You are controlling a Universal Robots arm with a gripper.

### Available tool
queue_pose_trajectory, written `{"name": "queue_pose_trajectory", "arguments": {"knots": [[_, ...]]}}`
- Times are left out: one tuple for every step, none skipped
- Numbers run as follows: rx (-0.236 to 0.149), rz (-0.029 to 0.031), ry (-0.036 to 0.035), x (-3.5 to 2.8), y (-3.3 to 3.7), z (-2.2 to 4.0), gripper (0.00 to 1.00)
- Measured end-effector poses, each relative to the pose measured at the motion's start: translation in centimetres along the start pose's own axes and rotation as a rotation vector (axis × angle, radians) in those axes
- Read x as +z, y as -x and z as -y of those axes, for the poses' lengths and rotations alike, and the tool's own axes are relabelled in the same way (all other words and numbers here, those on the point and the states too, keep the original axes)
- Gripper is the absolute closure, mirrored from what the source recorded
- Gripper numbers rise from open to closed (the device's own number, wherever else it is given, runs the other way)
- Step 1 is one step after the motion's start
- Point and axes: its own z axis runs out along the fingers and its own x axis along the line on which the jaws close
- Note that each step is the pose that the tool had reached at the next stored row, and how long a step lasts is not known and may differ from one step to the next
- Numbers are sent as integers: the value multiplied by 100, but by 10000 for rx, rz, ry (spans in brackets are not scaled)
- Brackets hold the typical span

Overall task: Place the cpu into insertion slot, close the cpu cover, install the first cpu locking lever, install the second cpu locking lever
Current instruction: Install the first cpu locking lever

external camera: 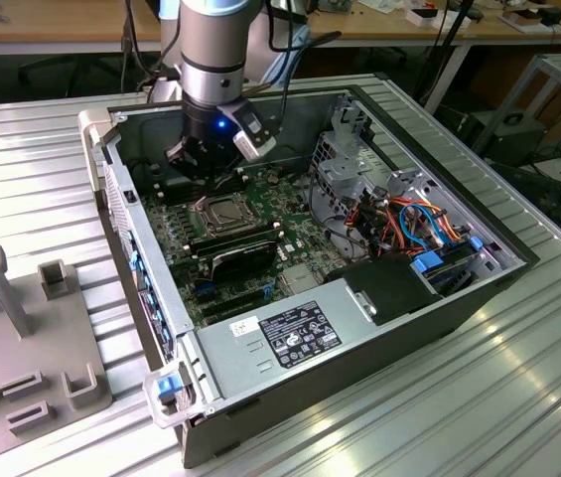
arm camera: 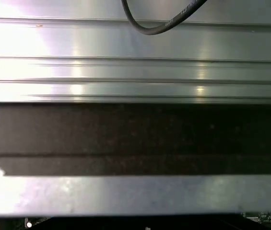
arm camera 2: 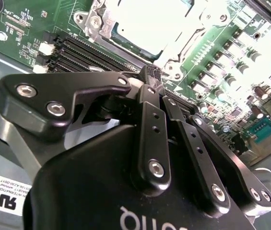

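Observation:
The cpu lies flat in the insertion slot, its metal top glaring white in the second wrist view. The silvery cpu cover lies down around the chip's rim. In the exterior view the cpu is a dull grey square on the green board inside the open case. My gripper hangs just above the socket's far corner. In the second wrist view my gripper is shut, its black fingers pressed together, the tip close beside a socket corner. I cannot tell whether the tip touches a locking lever.
Black memory slots run beside the socket. Dark memory sticks lie in front of it. A power supply, a metal drive cage and orange and blue cables crowd the exterior view's right. A grey fixture stands outside the case.

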Motion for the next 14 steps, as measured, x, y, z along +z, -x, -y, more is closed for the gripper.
{"name": "queue_pose_trajectory", "arguments": {"knots": [[-3,-2,-1,8,8,-3,89],[-2,-2,-2,14,14,-5,89],[-2,-1,-1,22,22,-8,89],[0,0,0,25,24,-10,89],[-2,-1,0,27,26,-11,89],[-2,-2,-1,29,27,-11,89],[-2,-3,-2,30,28,-11,89],[-2,-2,-3,33,30,-11,89],[-2,-2,-3,34,31,-11,89],[-3,-1,-2,35,33,-11,89],[-2,-2,-3,36,34,-11,89],[-2,-1,-2,37,36,-11,89],[-2,-1,-2,38,36,-12,89],[-3,0,-2,40,38,-13,89]]}}
